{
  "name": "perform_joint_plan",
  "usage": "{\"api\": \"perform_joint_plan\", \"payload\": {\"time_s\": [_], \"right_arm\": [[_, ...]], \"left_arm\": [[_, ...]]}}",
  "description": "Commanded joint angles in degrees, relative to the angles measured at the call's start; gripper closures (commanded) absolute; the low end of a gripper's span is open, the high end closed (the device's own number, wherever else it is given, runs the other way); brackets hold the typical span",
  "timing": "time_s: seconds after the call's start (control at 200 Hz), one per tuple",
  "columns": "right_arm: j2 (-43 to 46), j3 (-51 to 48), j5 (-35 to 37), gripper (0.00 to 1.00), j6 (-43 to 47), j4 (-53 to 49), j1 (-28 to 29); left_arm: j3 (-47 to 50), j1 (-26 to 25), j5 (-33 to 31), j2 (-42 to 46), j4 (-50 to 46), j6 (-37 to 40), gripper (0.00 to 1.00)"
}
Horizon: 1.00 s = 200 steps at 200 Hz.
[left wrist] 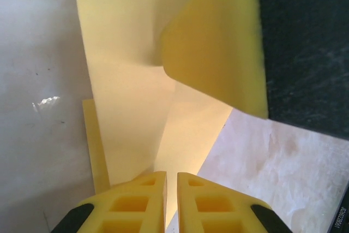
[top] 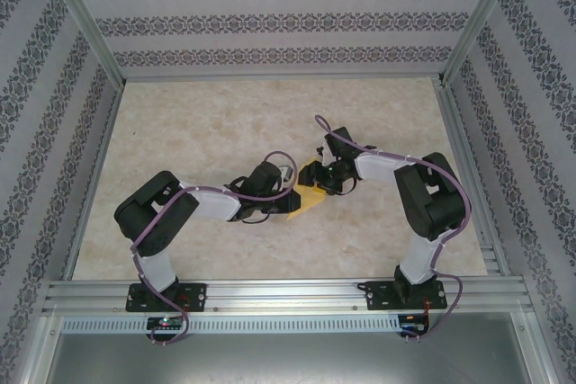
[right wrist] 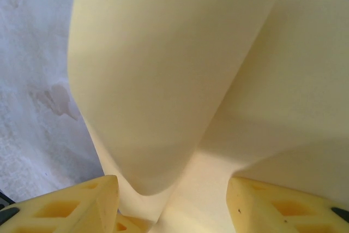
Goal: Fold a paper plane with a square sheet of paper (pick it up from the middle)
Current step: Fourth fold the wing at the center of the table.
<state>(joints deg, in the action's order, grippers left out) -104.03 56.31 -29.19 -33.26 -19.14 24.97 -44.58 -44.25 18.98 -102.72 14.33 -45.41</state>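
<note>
thin yellow folded sheet of paper (top: 307, 195): middle of beige mottled surface (top: 198, 132) | left claw (left wrist: 171, 181): at its 8 o'clock, clamped on its edge | right claw (right wrist: 172, 186): at 1 o'clock, jaws apart around a curled flap

Thin, plain yellow paper (top: 310, 197), partly folded, near mid-table. Seen from above as a small pointed outline, tip toward the near left, lower part flat on the beige surface, upper part lifted.

Left wrist view: paper (left wrist: 128, 80) rising steeply, one sharp crease running lengthwise, the right claw's yellow finger over it at upper right, a narrow strip of a second layer showing along the left edge.

Right wrist view: paper (right wrist: 163, 75) bowed up in a broad, soft, uncreased curve with a rounded lower end, over a flatter layer spreading to the right.

Not yet a dart.
</note>
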Motion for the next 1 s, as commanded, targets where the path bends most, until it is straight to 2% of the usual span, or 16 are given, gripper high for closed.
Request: {"api": "perform_joint_plan", "payload": {"time_s": [0.0,0.315,0.55,0.829,0.994], "right_arm": [[-3.26,-2.66,4.89,0.44,0.59,-2.19,-0.54],[-6.89,-0.15,11.99,0.56,-1.60,-8.01,-0.80],[-6.92,-1.18,12.32,0.60,-3.33,-6.62,-1.04],[-7.86,-1.49,12.68,0.66,-4.13,-6.55,-1.15],[-8.16,-1.17,12.93,0.66,-3.33,-7.74,-1.07]], "left_arm": [[-1.31,0.92,-0.22,-0.38,-1.47,-0.30,0.86],[-0.96,1.01,0.74,2.82,-2.01,1.21,0.84],[1.01,1.09,-2.94,7.57,-0.84,0.95,0.82],[1.60,1.01,-7.16,7.06,1.61,-2.17,0.79],[1.35,1.01,-8.38,6.98,1.48,-2.84,0.81]]}}
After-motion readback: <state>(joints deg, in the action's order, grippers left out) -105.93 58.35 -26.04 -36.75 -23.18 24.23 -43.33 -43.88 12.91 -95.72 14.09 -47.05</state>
